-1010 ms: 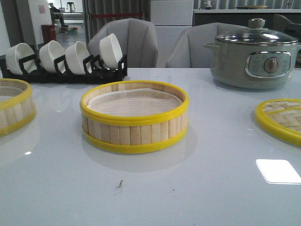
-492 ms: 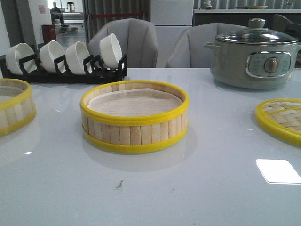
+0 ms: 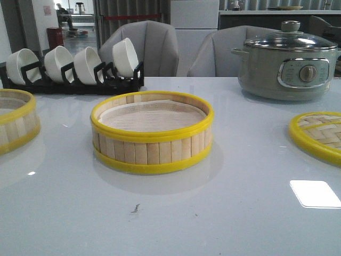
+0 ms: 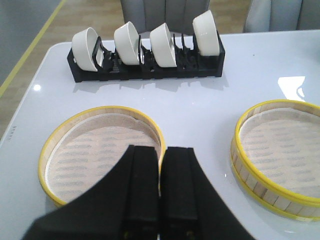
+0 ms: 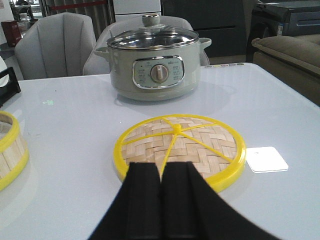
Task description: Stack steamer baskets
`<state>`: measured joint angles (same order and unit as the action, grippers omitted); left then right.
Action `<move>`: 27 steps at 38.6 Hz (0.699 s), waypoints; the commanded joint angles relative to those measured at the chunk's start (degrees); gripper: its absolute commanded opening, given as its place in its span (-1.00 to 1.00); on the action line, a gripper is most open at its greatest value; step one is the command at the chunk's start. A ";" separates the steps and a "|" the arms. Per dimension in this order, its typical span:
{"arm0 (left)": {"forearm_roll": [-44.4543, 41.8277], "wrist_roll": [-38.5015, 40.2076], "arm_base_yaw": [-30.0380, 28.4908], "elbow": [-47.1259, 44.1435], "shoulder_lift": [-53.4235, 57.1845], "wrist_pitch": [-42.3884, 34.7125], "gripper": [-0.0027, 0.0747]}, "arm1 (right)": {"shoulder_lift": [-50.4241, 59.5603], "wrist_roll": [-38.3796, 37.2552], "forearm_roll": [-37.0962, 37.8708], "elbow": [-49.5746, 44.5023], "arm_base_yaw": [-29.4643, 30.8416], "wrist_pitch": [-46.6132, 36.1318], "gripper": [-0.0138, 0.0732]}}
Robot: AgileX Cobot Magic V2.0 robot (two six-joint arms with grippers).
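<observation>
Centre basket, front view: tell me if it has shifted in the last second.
No. The centre basket sits in the same spot relative to the bowl rack and the pot.

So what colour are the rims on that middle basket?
Yellow, on the basket, top and bottom, around pale bamboo slats; the front view shows it best.

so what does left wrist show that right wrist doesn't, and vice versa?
Left wrist only: the shut left gripper, the second round bamboo-slat steamer basket with yellow rim and white liner below it, and the black rack of four white bowls.

Right wrist only: the shut right gripper, the flat woven bamboo lid with yellow rim, and the grey-green electric pot with glass lid.

Both: the white table and the middle steamer basket, only its edge in the right wrist view.
</observation>
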<state>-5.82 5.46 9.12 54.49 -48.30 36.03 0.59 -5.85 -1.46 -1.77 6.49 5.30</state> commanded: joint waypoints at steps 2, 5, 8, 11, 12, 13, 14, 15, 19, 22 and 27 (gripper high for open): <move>-1.75 0.29 0.76 15.39 -9.26 10.18 -0.71 | 1.17 0.39 0.65 0.89 0.29 -4.67 -0.53; -1.89 -0.12 0.76 19.31 -13.37 14.62 -0.71 | 1.17 0.39 0.65 0.89 0.29 -4.67 -0.53; -2.18 -0.12 0.76 21.14 -15.77 17.41 -0.71 | 1.17 0.39 0.65 0.89 0.29 -4.67 -0.53; -2.18 -0.12 0.76 21.14 -16.53 18.70 -0.71 | 1.17 0.39 0.65 0.89 0.29 -4.67 -0.53; -2.18 -0.22 0.76 21.14 -16.53 18.81 -0.71 | 1.17 0.39 0.65 0.89 0.29 -4.67 -0.53; -2.18 -0.24 0.76 21.02 -16.53 18.81 -0.71 | 1.17 0.39 0.65 0.89 0.29 -4.67 -0.53; -2.07 -0.49 0.76 21.01 -16.53 18.81 -0.71 | 1.17 0.39 0.65 0.89 0.29 -4.67 -0.53; -1.91 -0.85 0.76 21.01 -16.53 18.71 -0.71 | 1.17 0.39 0.65 0.89 0.29 -4.67 -0.53; -1.50 -1.49 0.76 21.01 -16.77 17.10 -0.71 | 1.17 0.39 0.65 0.89 0.29 -4.67 -0.53; -0.83 -1.39 0.76 21.01 -17.00 16.21 -0.71 | 1.17 0.39 0.65 0.89 0.29 -4.67 -0.53; -0.69 -1.10 0.76 20.91 -17.26 15.28 -0.71 | 1.17 0.39 0.65 0.89 0.29 -4.67 -0.53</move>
<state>-6.74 4.26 9.44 73.41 -66.33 56.06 0.59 -5.85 -1.46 -1.77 6.49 5.30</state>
